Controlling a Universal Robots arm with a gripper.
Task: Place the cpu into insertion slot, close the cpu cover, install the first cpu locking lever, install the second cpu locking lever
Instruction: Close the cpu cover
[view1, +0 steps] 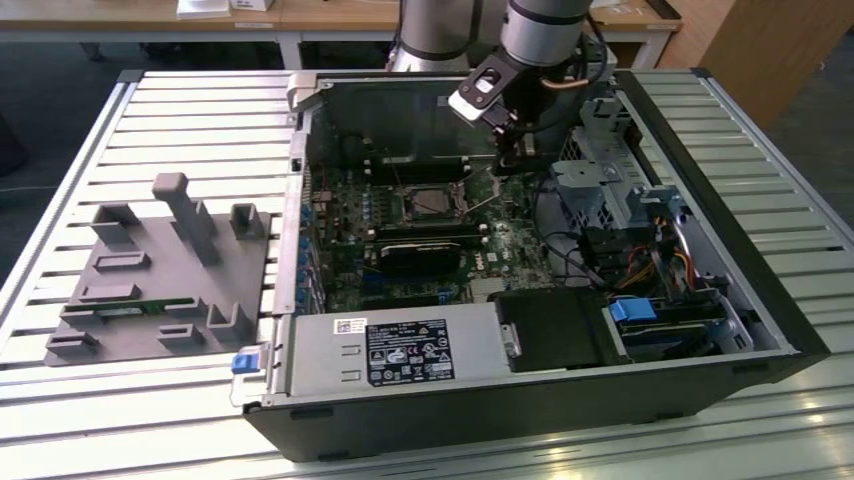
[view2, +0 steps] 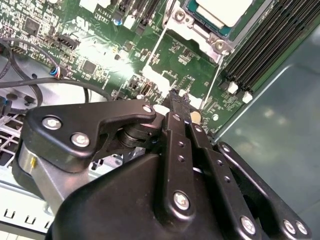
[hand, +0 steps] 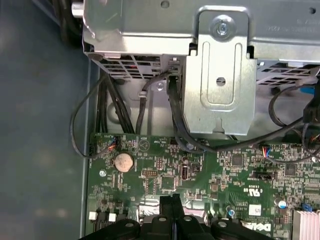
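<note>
"Cpu, where is it?"
"In the slot, mid-board. Its pale top shows in the second wrist view."
"Take me across the exterior view, starting at its left."
"A grey fixture on the table, then the open case and the slot. Just to the slot's right is the gripper, low over the board."
"And the fingers?"
"Pressed together in both wrist views, tips close to the board."
</note>
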